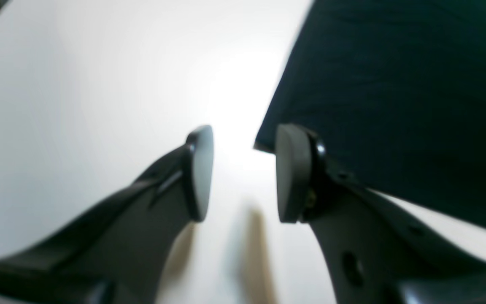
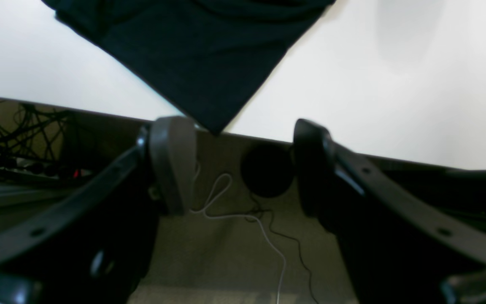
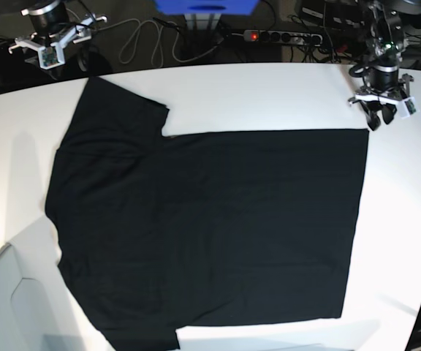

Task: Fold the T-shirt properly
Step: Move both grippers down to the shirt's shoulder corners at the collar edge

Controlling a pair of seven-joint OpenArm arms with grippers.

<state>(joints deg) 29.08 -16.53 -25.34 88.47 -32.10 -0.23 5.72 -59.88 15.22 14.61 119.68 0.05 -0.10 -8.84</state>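
The T-shirt (image 3: 210, 227) is spread flat, plain black side up, on the white table (image 3: 269, 95). Its long axis runs left to right in the base view, with the sleeves at the left and the straight hem at the right. The left gripper (image 3: 381, 111) is seen just beyond the far right hem corner, its jaws apart and empty. The right gripper (image 3: 50, 53) is held past the far left sleeve, beyond the table edge, jaws spread wide with nothing between them.
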